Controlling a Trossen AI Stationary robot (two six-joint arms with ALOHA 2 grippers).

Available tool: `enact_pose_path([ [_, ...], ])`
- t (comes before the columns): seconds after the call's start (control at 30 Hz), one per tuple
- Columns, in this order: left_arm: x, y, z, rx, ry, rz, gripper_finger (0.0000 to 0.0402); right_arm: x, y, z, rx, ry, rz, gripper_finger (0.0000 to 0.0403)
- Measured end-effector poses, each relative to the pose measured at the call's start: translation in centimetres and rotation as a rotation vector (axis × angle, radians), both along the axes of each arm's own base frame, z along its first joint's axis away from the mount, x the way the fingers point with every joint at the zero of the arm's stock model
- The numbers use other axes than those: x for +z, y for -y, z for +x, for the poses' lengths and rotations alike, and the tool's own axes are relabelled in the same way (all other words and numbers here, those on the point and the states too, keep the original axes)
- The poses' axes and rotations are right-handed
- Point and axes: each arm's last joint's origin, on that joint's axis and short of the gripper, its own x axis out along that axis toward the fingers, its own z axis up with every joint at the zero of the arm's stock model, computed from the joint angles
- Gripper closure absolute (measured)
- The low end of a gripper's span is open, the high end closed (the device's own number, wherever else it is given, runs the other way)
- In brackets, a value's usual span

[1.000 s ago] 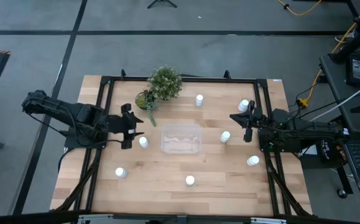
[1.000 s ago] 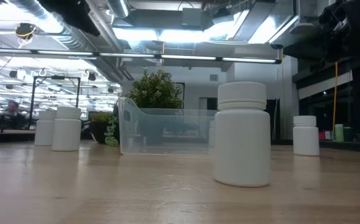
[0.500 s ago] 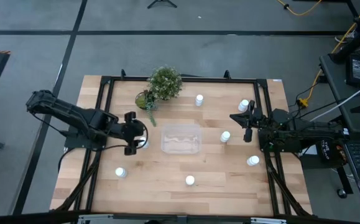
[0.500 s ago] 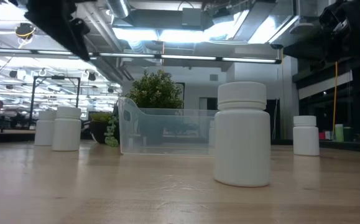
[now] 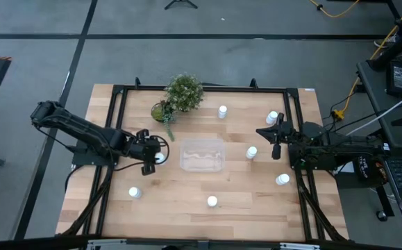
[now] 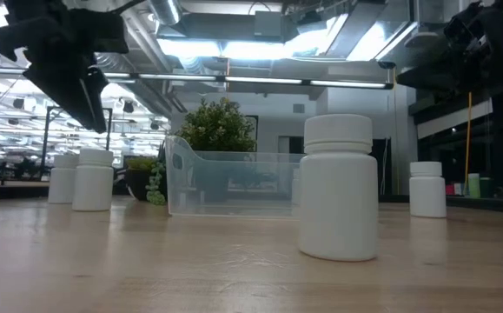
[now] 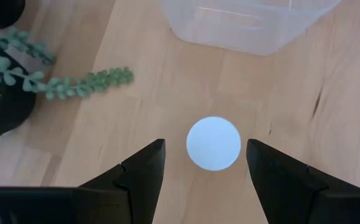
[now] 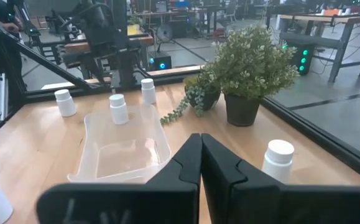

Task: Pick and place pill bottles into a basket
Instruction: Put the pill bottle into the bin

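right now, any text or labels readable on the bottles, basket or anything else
None readable.
The pill bottles are plain white, with no label showing.
The basket is clear plastic, unmarked.
Screens and lit panels in the room behind the table are too small to read.

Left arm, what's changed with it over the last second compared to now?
The left claw has moved toward the clear plastic basket and come down over the small white pill bottle beside it, fingers open on either side, nothing gripped yet. The right claw, shut, the other bottles and the basket stayed put.
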Motion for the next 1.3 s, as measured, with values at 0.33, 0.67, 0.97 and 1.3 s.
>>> enact_pose_path([
  [0.33,-1.6,0.5,-0.3,-0.029,0.016,-0.006,0.0182,-0.1,0.0,0.0,0.000,-0.015,0.001,0.0391],
  [0.67,-2.6,0.5,-0.4,-0.019,0.044,-0.013,0.0182,-0.1,0.0,0.0,0.000,-0.014,0.004,0.0391],
  [0.97,-2.8,0.5,-0.3,-0.008,0.036,0.006,0.0182,-0.1,0.0,0.0,0.000,-0.013,0.004,0.0391],
  [1.3,-4.4,0.8,0.6,-0.017,-0.034,0.033,0.0182,-0.1,0.0,0.0,0.000,-0.013,0.004,0.0391],
])
